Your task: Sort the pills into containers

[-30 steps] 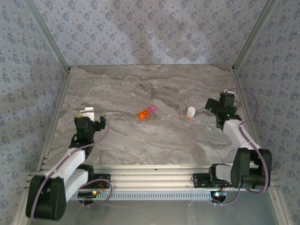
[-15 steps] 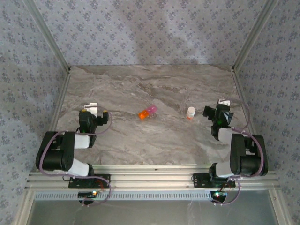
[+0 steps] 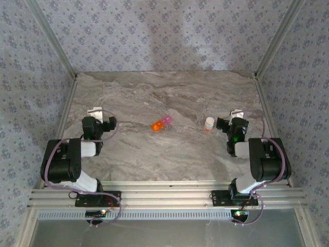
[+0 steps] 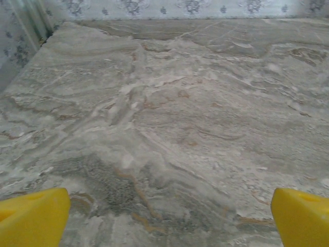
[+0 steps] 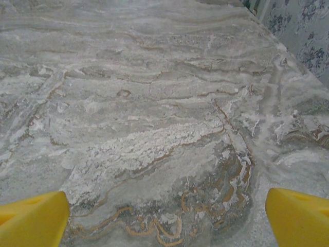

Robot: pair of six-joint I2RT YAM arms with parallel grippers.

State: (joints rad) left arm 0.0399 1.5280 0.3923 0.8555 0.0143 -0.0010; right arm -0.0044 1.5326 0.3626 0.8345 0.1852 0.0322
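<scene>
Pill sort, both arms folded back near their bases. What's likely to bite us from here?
1. The white bottle stands upright close beside the right claw; a reach toward centre may tip it.
2. The containers are tiny and lie loose on the smooth table; an open claw may shove rather than grasp them.

Table [image 4: 169,113]: grey marble top with tan and white veins, running to the far edge.
Left gripper [image 4: 167,220]: jaws wide apart, low over the table's near part; two yellow fingertips [image 4: 32,216], one towards each near corner.
Wall [image 4: 190,6]: blue-grey patterned paper along the table's far edge.
Rail [image 4: 25,20]: pale metal, at the table's far-left corner.
</scene>
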